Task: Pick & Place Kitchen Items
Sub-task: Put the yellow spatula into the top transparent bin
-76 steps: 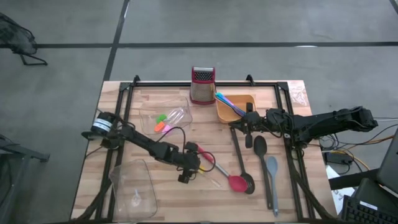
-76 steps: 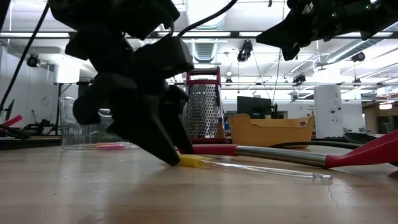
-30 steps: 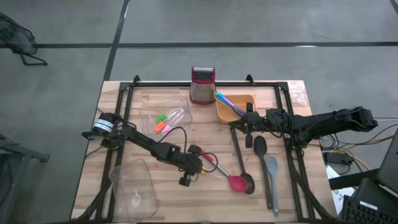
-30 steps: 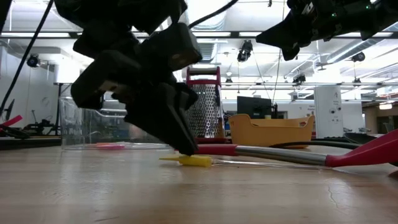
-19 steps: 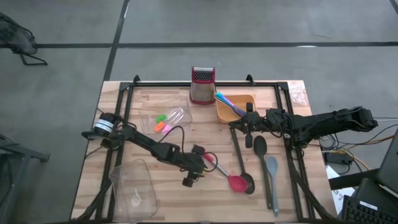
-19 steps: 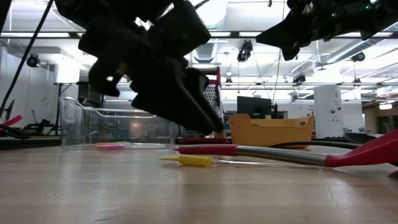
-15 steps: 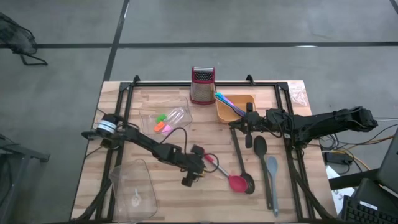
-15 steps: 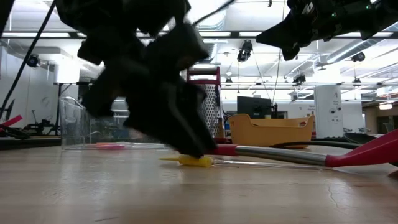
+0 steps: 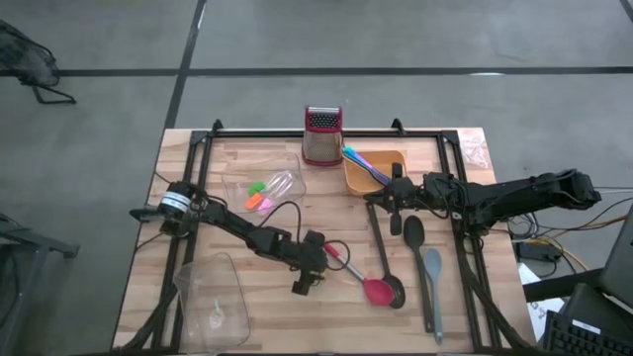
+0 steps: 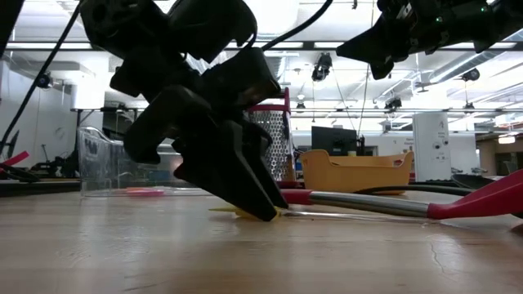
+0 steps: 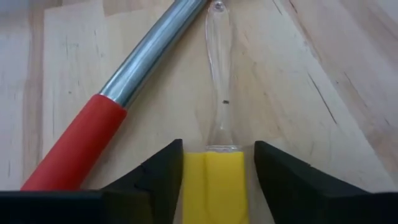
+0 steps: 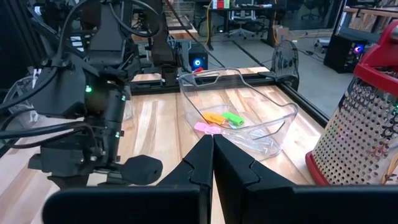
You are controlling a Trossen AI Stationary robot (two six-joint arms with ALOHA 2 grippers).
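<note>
Left pincer (image 11: 214,171) down on the bench (image 9: 267,316), fingers open astride the yellow pick (image 11: 214,186) — light, stiff, slippery; best nipped on its yellow end; right pincer (image 9: 396,203) closed, idle beside the tray (image 9: 376,163).

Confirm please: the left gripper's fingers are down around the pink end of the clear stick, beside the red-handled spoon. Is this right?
Not quite. The left gripper straddles a yellow piece, not pink, on the clear stick, as the left wrist view shows. The red-handled spoon is indeed beside it.
</note>
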